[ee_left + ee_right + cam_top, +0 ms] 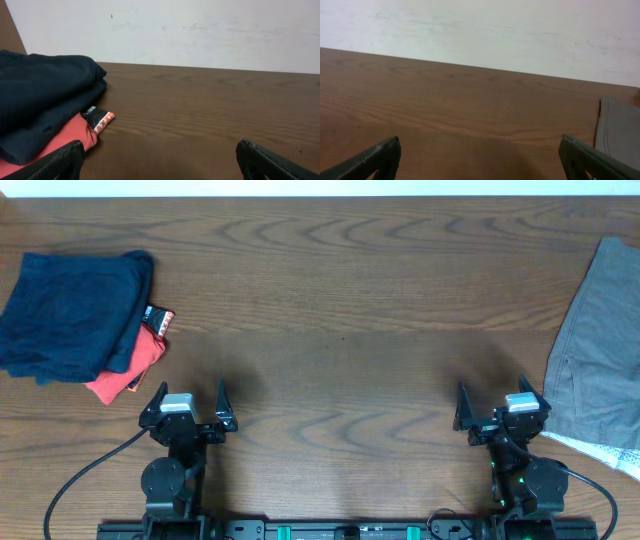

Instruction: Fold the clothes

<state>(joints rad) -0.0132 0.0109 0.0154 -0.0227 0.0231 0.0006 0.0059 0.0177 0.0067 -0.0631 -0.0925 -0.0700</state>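
Both arms are raised at the near edge of the surface (340, 310), parked side by side and well apart.

- Left end effector (192, 395): fingers spread wide, nothing between them. Its wrist view shows bare wood ahead and the stacked garments off to its left.
- Right end effector (492, 402): fingers likewise apart and empty.
- The grey shorts (600, 350) lie at the far right of the surface, running out of the overhead frame, so their full outline cannot be told. A strip of pale lining shows at the near corner, just beside the right arm's base. In the right wrist view only a stitched grey edge shows at the right margin.
- A dark navy garment (70, 315) rests folded on a red-orange garment (130, 370) at the far left (neither is the piece to be worked).

Judged step: the very start. No fold is made and no grasp is taken.

Judged next move: the right arm is the nearer one. It would need to swing outward to the shorts, pinch an edge such as the stitched side, and draw the cloth toward the open middle, where both arms can reach it. The shorts look limp, so a single pinch may bunch them.
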